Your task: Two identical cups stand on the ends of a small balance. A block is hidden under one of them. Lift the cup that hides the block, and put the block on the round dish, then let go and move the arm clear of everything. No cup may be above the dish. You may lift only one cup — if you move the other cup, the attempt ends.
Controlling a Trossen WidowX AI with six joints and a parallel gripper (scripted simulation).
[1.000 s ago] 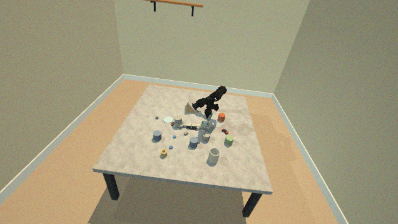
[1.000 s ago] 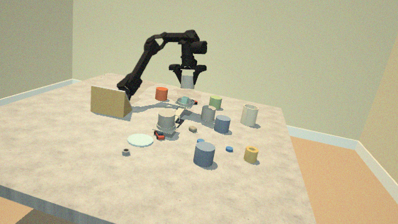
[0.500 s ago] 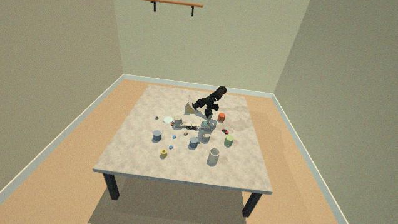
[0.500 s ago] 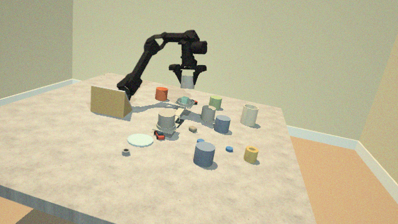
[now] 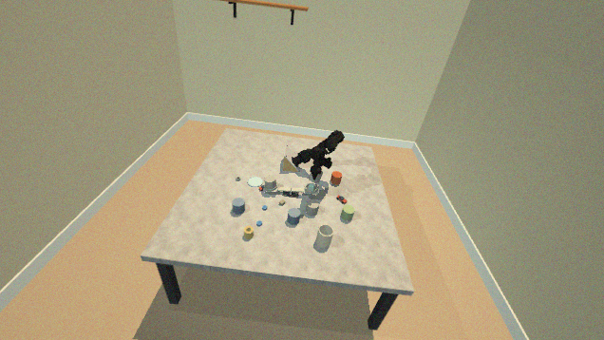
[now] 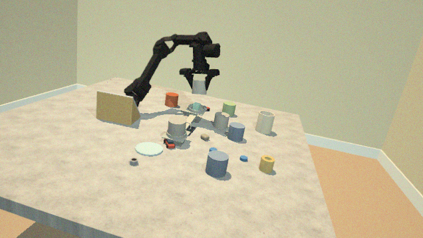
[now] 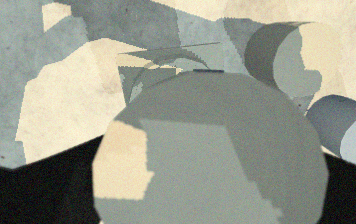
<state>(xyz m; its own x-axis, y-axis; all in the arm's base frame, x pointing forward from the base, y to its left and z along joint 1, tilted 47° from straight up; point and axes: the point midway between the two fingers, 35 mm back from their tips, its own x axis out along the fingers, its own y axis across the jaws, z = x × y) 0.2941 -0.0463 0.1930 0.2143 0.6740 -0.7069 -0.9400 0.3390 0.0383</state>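
Observation:
My gripper (image 6: 199, 87) is shut on a grey cup (image 6: 199, 86) (image 7: 200, 165), holding it upright in the air above the far pan of the balance. A teal block (image 6: 196, 106) (image 5: 311, 188) lies uncovered on that pan, below the held cup. The other grey cup (image 5: 270, 184) (image 6: 177, 127) stands on the near pan, at the other end of the balance beam (image 6: 191, 119). The pale round dish (image 5: 254, 181) (image 6: 149, 149) lies beside that near pan, with no cup above it. In the wrist view the held cup hides most of the balance.
A wedge (image 6: 114, 108) stands by the arm's base. A red cylinder (image 6: 171, 100), green cylinder (image 6: 229, 109), grey cylinder (image 6: 221, 120), blue cylinders (image 6: 236, 132) (image 6: 217, 164) and tall cream cup (image 6: 265, 123) stand around the balance. A toy car (image 6: 169, 143) lies between dish and near pan.

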